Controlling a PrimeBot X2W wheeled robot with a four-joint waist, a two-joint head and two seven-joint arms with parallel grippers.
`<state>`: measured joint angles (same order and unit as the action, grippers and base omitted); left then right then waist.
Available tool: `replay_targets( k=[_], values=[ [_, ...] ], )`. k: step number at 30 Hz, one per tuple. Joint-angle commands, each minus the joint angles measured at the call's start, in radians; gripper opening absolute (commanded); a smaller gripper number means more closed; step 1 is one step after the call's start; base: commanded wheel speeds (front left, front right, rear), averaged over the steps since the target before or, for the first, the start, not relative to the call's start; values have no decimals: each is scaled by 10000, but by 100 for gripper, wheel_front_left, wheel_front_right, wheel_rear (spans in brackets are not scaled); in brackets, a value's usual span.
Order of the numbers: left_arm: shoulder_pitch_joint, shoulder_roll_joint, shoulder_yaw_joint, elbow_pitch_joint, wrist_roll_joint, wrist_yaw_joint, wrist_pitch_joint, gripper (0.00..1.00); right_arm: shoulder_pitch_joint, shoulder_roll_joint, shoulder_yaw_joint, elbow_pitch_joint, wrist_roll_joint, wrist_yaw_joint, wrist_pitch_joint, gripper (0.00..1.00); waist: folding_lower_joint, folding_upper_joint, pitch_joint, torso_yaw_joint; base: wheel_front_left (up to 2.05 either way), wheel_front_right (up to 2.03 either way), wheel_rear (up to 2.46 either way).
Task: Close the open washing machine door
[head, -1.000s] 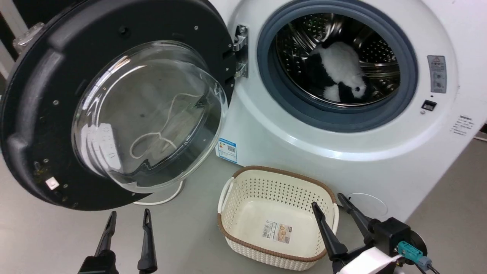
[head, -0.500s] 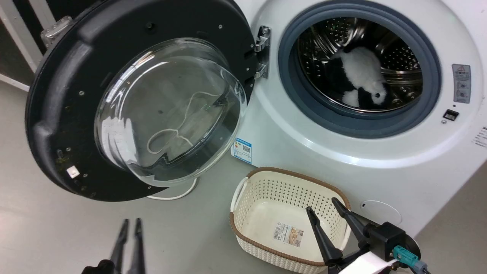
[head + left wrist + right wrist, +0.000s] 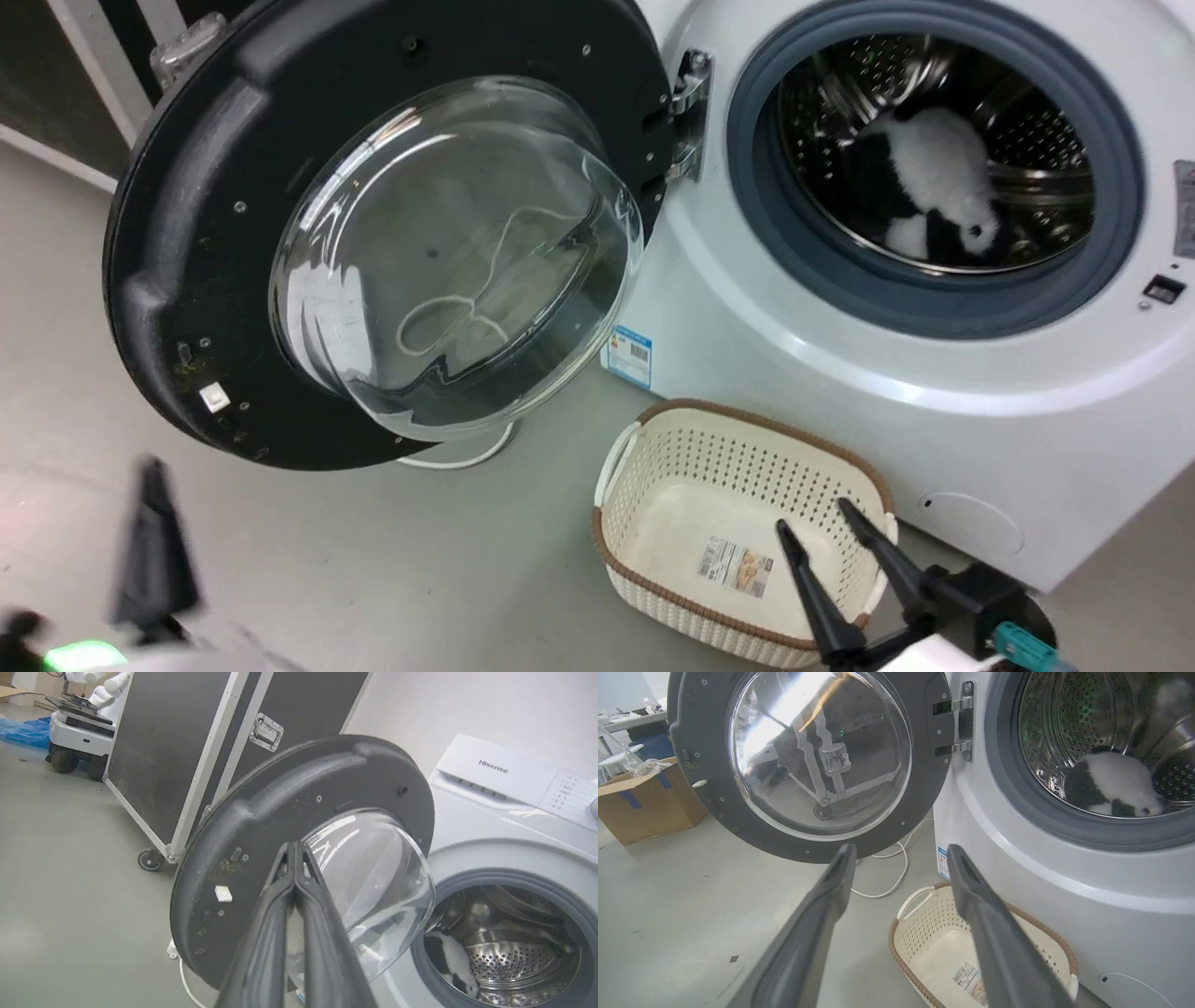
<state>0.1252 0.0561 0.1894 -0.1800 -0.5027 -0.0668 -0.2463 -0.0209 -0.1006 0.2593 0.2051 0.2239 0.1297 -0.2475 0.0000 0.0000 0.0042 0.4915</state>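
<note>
Hanging wide open off the washing machine's front, the washing machine door wants a steady push on the rim edge farthest from the machine; the left pincer, clenched empty, points at it; the right pincer, released, hovers low before the machine.

Likely a robot lab: flight case, second robot.
</note>
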Motion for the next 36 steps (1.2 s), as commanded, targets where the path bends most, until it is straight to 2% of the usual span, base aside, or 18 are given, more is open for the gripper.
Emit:
replay_targets(
  k=[1, 2, 5, 9, 14, 16, 19, 22, 25, 29, 36],
  values=[
    [-643, 275, 410, -40, -736, -133, 141, 0, 152, -90, -85, -108, -16, 10, -108, 100, 0, 0, 177, 110, 0, 0, 0],
    [-643, 275, 410, -40, -736, -133, 141, 0, 152, -90, -85, -108, -16, 10, -108, 100, 0, 0, 177, 110, 0, 0, 0],
    [-1926, 868, 1065, 324, -2251, -181, 1130, 0, 298, -130, -261, -263, -106, 10, -143, 100, 0, 0, 408, 151, 0, 0, 0],
    [-3763, 1809, 1753, 1411, -3973, 146, 2771, 0, 273, -281, -302, -437, -197, 10, -143, 100, 0, 0, 825, -108, 0, 0, 0],
    [-5795, 2823, 2457, 3628, -5420, 943, 4294, 0, -3, -504, -204, -561, -187, 10, -130, 100, 0, 0, 1289, -496, 0, 0, 0],
    [-6419, 3056, 2639, 4490, -5910, 1417, 4921, 0, -121, -583, -161, -597, -172, 10, -119, 100, 0, 0, 1444, -655, 0, 0, 0],
    [-7116, 3508, 2813, 5657, -6281, 1987, 5605, 0, -251, -685, -129, -638, -143, 10, -109, 100, 0, 0, 1645, -864, 0, 0, 0],
    [-7581, 3898, 2923, 6635, -6564, 2262, 6172, 0, -339, -751, -82, -669, -123, 10, -98, 100, 0, 0, 1809, -1060, 0, 0, 0],
    [-7734, 4240, 2820, 7292, -6746, 2218, 6889, 0, -374, -802, -81, -666, -88, 10, -100, 100, 0, 0, 1922, -1223, 0, 0, 0],
    [-7626, 4508, 2762, 7639, -7168, 1846, 7965, 0, -379, -808, -106, -629, -61, 10, -107, 100, 0, 0, 1931, -1383, 0, 0, 0],
    [-6462, 4585, 2746, 6983, -8332, 1088, 10565, 0, -234, -593, -199, -354, 2, 10, -127, 100, 0, 0, 1346, -1484, 0, 0, 0]
  ],
)
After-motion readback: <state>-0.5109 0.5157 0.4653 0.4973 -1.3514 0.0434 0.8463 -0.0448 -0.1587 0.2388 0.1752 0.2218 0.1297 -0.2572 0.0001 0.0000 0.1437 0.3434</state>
